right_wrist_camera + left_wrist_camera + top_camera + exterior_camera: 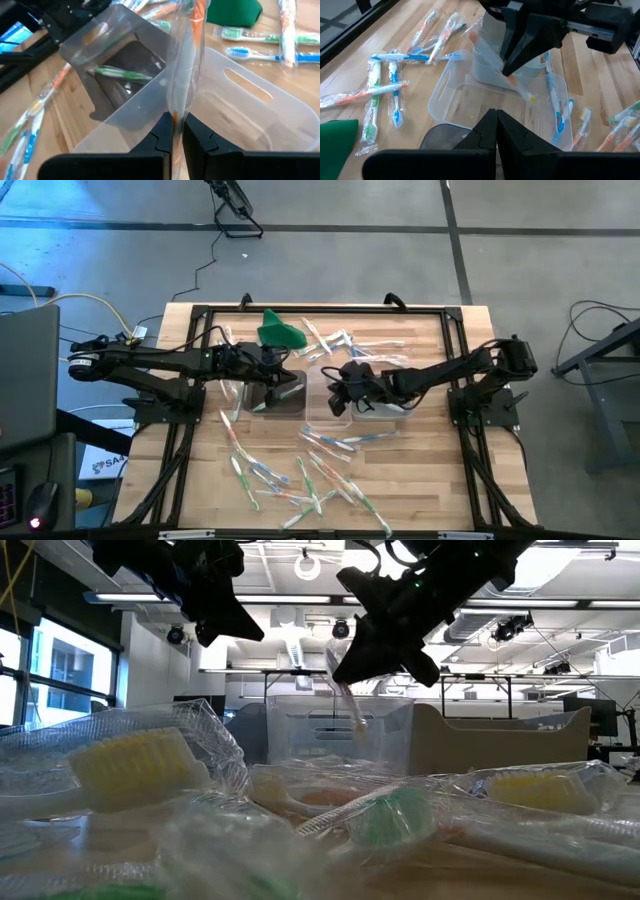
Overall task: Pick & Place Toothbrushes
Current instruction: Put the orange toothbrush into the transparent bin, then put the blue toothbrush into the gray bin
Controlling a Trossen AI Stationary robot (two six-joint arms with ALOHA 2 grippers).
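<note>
Many wrapped toothbrushes (300, 480) lie on the wooden table, most toward the near edge, some at the far side (345, 340). Three tubs stand in a row mid-table; the dark grey left tub (107, 97) holds a green toothbrush (122, 74). My right gripper (174, 127) hovers over the middle tub (328, 412), shut on an orange toothbrush in a clear wrapper (520, 90). My left gripper (496, 125) is shut and empty above the left tub (275, 398). My right gripper pinches the wrapped orange toothbrush (175, 112) between its two fingers, partway along its length. The fingers come from above, slanting down. The toothbrush is lifted clear and hangs slanted below the fingers (350, 705), its lower end (532, 99) over the middle tub.
A green cloth-like lump (280, 332) lies near the far edge, behind the left gripper. The right tub (388, 410) sits under the right arm. A black frame (320, 308) borders the table. Wrapped toothbrushes (390, 815) crowd the near edge.
</note>
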